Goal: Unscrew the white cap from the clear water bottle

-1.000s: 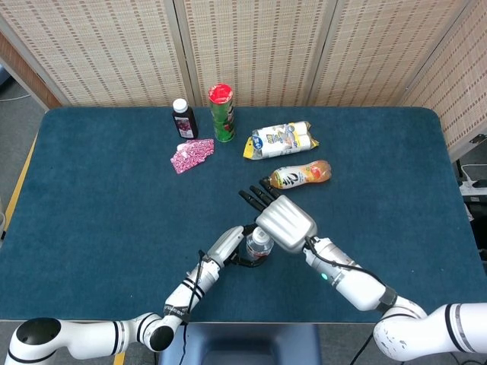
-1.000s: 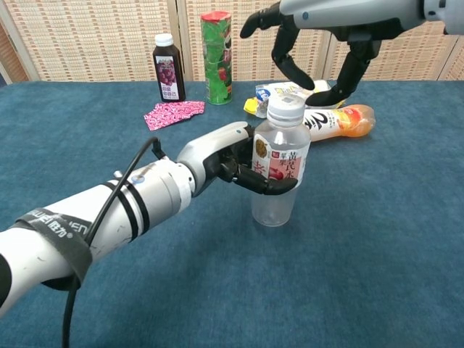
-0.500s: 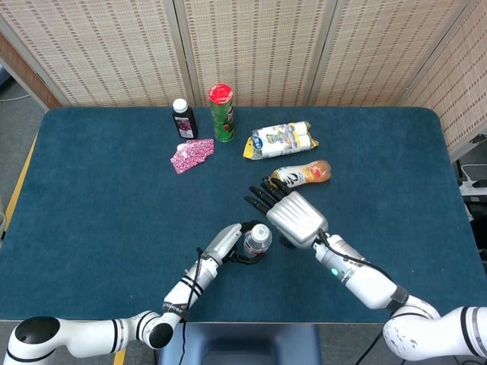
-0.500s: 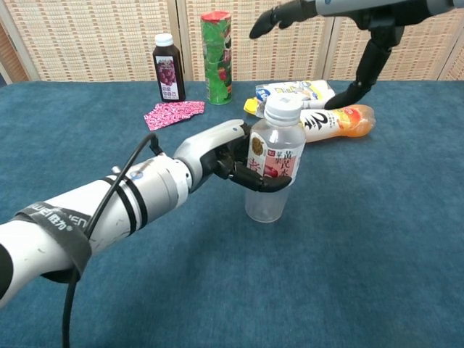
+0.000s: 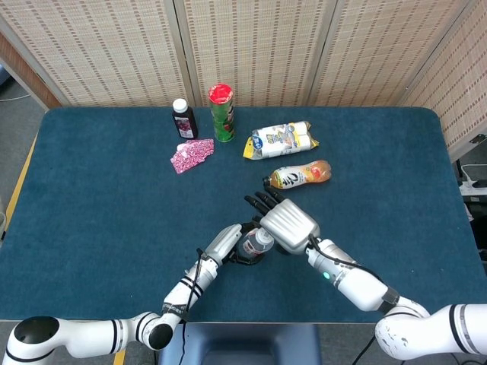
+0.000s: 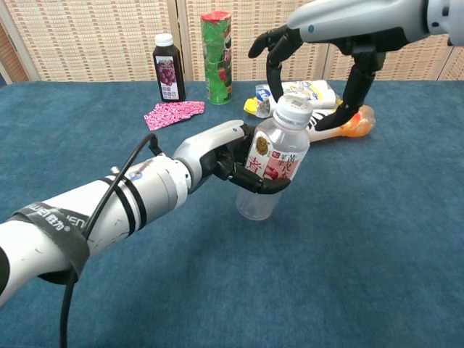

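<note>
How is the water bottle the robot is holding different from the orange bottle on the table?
The clear water bottle is held nearly upright, tilted a little, by the left hand, while the orange drink bottle lies on its side on the table with no hand on it. The water bottle looks see-through and nearly empty; the orange one shows orange drink inside. The water bottle's label is red and white; the orange one's is white with black marks. Both are plastic bottles with labels.

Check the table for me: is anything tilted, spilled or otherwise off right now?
The clear water bottle leans to the right in the left hand instead of standing upright, white cap on. The right hand hovers open above the cap. No spill shows.
</note>
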`<act>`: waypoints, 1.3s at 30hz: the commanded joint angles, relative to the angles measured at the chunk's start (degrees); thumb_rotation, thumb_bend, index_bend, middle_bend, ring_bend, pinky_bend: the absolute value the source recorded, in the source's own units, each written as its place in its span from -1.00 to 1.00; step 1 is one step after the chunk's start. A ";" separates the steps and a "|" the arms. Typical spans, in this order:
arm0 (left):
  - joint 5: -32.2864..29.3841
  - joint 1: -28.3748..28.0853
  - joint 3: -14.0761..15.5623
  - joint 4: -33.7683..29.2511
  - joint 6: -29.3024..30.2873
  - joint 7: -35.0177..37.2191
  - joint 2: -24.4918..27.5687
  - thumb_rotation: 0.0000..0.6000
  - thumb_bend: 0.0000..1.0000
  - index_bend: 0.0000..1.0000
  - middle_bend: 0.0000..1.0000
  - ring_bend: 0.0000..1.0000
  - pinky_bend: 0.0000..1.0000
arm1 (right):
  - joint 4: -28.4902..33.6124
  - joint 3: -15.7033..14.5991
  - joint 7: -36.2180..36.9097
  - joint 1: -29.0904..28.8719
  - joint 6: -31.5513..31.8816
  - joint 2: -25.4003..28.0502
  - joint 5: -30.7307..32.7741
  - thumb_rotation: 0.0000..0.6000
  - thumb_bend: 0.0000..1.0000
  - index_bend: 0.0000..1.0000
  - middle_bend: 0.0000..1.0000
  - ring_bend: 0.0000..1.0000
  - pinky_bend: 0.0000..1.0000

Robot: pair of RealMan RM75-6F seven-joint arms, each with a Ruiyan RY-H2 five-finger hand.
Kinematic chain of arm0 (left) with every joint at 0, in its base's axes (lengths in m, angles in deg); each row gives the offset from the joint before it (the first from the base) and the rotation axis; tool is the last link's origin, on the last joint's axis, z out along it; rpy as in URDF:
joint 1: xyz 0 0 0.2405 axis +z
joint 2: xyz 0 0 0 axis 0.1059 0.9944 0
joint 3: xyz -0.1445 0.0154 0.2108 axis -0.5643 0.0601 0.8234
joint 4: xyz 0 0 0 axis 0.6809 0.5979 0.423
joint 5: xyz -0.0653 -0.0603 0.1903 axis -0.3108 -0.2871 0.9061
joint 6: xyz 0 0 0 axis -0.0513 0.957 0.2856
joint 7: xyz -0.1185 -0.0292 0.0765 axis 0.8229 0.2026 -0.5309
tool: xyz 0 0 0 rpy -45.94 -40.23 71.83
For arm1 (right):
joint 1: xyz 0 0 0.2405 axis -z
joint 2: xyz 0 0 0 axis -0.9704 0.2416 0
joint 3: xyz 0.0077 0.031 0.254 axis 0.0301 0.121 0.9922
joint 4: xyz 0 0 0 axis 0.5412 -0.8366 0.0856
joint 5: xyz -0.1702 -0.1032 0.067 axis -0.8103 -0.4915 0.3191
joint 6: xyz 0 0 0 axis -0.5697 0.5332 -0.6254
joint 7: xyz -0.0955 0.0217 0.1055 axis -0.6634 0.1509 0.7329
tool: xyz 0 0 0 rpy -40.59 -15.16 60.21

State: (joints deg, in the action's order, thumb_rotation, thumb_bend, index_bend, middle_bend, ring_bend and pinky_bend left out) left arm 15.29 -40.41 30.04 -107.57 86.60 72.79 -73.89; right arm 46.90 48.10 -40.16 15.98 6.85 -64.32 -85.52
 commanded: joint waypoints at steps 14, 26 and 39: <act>0.51 -0.28 0.19 0.16 -0.03 0.19 -0.39 1.00 -0.29 -0.16 0.01 -0.46 -0.48 | 0.87 -0.59 -3.68 -1.17 2.11 -0.72 -0.45 1.00 -0.18 0.06 -1.00 -1.00 -1.00; 0.18 -0.44 0.20 -0.07 -0.30 0.00 -0.41 1.00 -0.29 -0.16 0.01 -0.46 -0.47 | 0.91 -1.58 -3.98 -0.06 2.48 -1.43 -7.09 1.00 0.17 0.12 -1.00 -1.00 -1.00; -0.24 -0.48 -0.22 0.62 -0.95 1.21 -0.22 1.00 -0.29 -0.16 0.01 -0.46 -0.47 | 0.76 -2.67 -1.62 3.21 3.15 0.22 -13.90 1.00 0.20 -0.02 -1.00 -1.00 -1.00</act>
State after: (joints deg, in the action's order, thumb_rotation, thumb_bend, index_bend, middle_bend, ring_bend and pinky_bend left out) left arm 15.05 -40.90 29.82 -106.99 85.69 73.95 -74.13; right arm 48.08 45.34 -43.51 18.31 9.74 -64.14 -98.07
